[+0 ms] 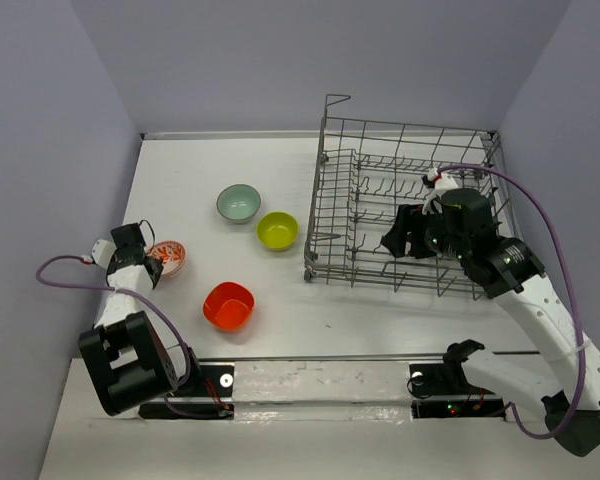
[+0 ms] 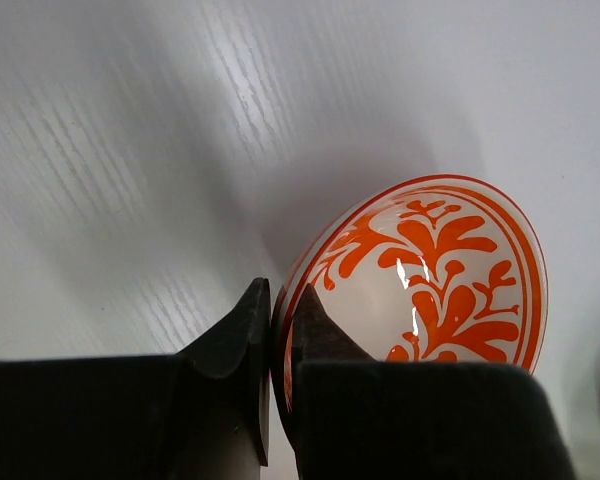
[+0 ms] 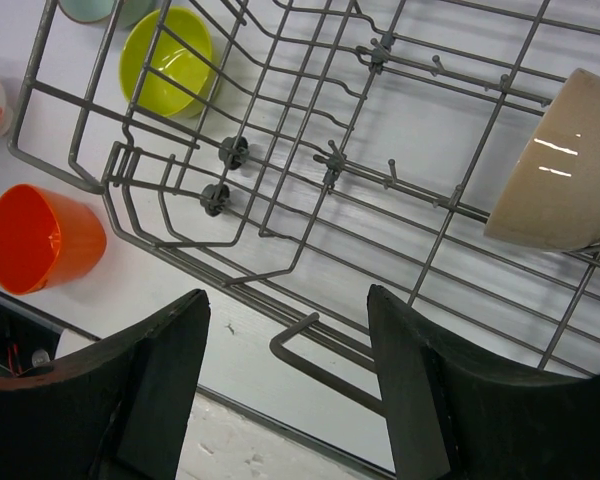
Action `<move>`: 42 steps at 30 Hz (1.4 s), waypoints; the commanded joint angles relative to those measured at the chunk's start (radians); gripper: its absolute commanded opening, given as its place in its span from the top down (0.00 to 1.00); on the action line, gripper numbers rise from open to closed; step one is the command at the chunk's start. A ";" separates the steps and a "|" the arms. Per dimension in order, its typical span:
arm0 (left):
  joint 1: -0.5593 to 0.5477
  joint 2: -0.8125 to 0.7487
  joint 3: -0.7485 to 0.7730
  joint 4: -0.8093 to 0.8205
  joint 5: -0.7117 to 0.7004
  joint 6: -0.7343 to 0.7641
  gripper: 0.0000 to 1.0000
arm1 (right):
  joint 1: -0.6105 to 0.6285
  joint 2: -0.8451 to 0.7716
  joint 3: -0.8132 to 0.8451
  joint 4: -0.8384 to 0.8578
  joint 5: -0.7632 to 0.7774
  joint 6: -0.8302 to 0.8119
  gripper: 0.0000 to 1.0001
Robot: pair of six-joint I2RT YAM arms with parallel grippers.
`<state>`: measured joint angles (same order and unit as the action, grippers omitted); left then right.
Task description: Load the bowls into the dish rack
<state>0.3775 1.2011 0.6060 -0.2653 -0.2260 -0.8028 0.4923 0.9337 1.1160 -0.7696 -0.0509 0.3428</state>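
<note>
L end effector (image 2: 282, 295), pinching patterned bowl (image 2: 430, 270) at near rim

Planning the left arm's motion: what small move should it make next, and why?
Probably lift a little: the left gripper is shut on the patterned bowl at its rim, and the dish rack stands well off to its right.

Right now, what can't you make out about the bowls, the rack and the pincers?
- Cream bowl: right wrist view, cut off by the right edge; overhead, the right arm seems to hide it.
- Patterned bowl: left wrist view, near rim hidden behind the left pincer clamping it.
- Teal bowl: right wrist view, only a sliver at the top edge.
- Dish rack: overhead, its near right part is covered by the right arm.
</note>
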 commanded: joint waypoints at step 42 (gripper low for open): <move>-1.095 0.020 1.012 -0.420 -0.303 0.281 1.00 | 0.025 0.277 0.505 -0.068 -0.095 0.061 0.32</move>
<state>-0.6098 1.1679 1.5063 -0.6598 -0.3878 -0.4969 0.5056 1.2037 1.5520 -0.8257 -0.1337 0.4000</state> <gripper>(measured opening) 0.153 0.678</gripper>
